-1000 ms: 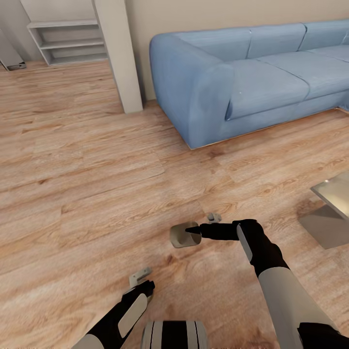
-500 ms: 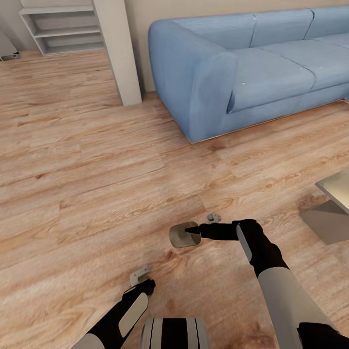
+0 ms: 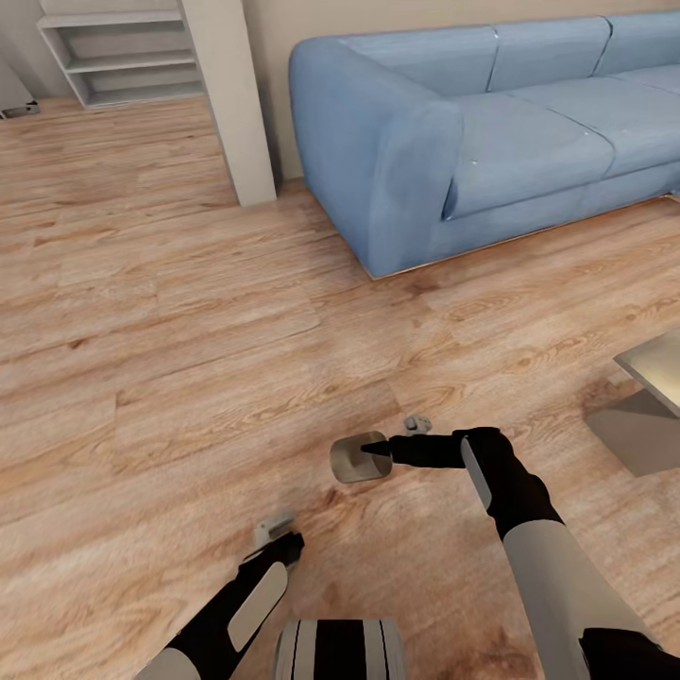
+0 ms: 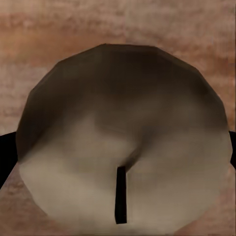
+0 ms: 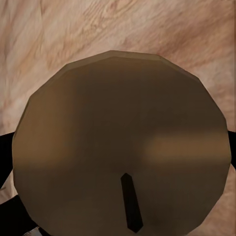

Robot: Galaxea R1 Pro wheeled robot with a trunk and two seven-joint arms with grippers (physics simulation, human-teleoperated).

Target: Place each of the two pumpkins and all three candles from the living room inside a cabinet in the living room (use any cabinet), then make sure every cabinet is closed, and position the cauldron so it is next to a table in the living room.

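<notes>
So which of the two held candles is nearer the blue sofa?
The candle in the right gripper; the left gripper's candle is lower, closer to the robot.

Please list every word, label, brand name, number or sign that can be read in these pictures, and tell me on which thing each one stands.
None: no readable text appears in any view.
The candle in the right gripper is plain, and so is the candle in the left wrist view.
The blue sofa, the wood floor, the shelves and the table carry no lettering either.
</notes>
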